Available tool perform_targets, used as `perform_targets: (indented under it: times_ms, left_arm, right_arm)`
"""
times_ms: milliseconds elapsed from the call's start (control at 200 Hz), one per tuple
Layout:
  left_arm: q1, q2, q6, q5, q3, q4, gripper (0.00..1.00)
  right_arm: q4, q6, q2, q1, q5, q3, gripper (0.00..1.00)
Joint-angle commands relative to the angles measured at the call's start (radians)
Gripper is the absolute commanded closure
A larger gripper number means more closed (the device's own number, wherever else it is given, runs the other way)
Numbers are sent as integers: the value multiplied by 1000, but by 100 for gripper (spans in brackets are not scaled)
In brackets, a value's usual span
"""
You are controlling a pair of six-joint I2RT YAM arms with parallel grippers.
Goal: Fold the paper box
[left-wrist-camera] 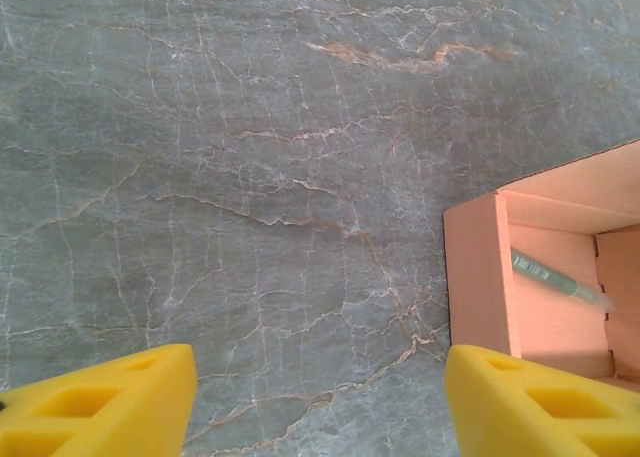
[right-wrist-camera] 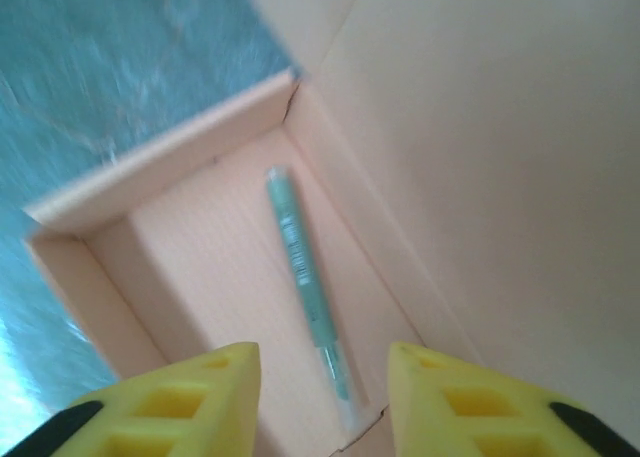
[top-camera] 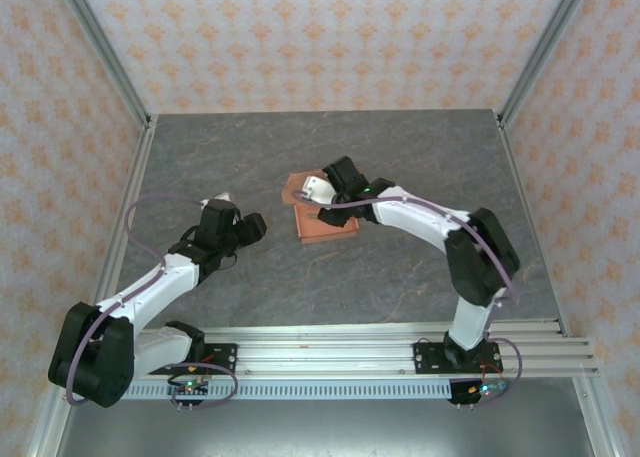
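The paper box [top-camera: 326, 227] is salmon-orange card, standing open on the grey table with its lid flap [right-wrist-camera: 500, 167] raised. A thin grey-green stick [right-wrist-camera: 303, 267] lies flat on the box floor. My right gripper [right-wrist-camera: 325, 397] hovers over the box's inside, open, with nothing between its yellow fingers; in the top view the right gripper [top-camera: 318, 192] sits over the box's middle. My left gripper [left-wrist-camera: 320, 402] is open over bare table, just left of the box's near wall [left-wrist-camera: 478, 272]. From above, the left gripper [top-camera: 256, 223] is apart from the box.
The grey marbled table [top-camera: 400, 157] stretches around the box. Metal frame posts [top-camera: 105, 52] and patterned walls enclose it on three sides. A rail [top-camera: 350, 352] with both arm bases runs along the near edge.
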Motion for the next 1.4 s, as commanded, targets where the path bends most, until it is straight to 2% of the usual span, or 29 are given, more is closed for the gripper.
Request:
perform_targets:
  times_ms: [0,85,230,310,435,545,666,836,981,1101,1181,1271,1396]
  left_arm:
    - [12,-11,-11,18,-24,79,30]
    - [11,-3,-10,37,-29,107,25]
    - [11,2,-7,58,-41,146,14]
    - [11,5,-16,73,-47,172,12]
    - [9,24,-24,86,-41,190,12]
    - [8,64,-19,91,4,154,14]
    - [9,93,0,49,59,75,16]
    - [9,92,23,-57,118,-21,16]
    - [9,66,21,-85,118,31,14]
    - [9,62,17,-42,140,73,14]
    - [9,88,29,2,196,37,12]
    - [3,133,89,104,248,27,13]
    - [-18,149,210,95,230,70,13]
  right_arm:
    - [75,245,-104,2,-46,-63,58]
    - [100,371,-164,2,-64,-130,54]
    - [83,600,-253,-7,81,-212,48]
    - [51,696,-305,-39,124,-256,40]
    - [88,800,-400,-158,32,-366,29]
    - [216,916,-448,-286,-94,-473,21]
    - [344,991,-395,-306,-200,-507,18]
    - [323,987,-306,-291,-156,-473,18]
    - [379,1011,-311,-289,-150,-502,19]
    - [398,1005,-311,-290,-127,-510,19]
    - [383,970,-318,-289,-97,-492,19]
    - [365,904,-323,-292,-72,-451,19]
    - [356,748,-291,-299,-94,-394,23]
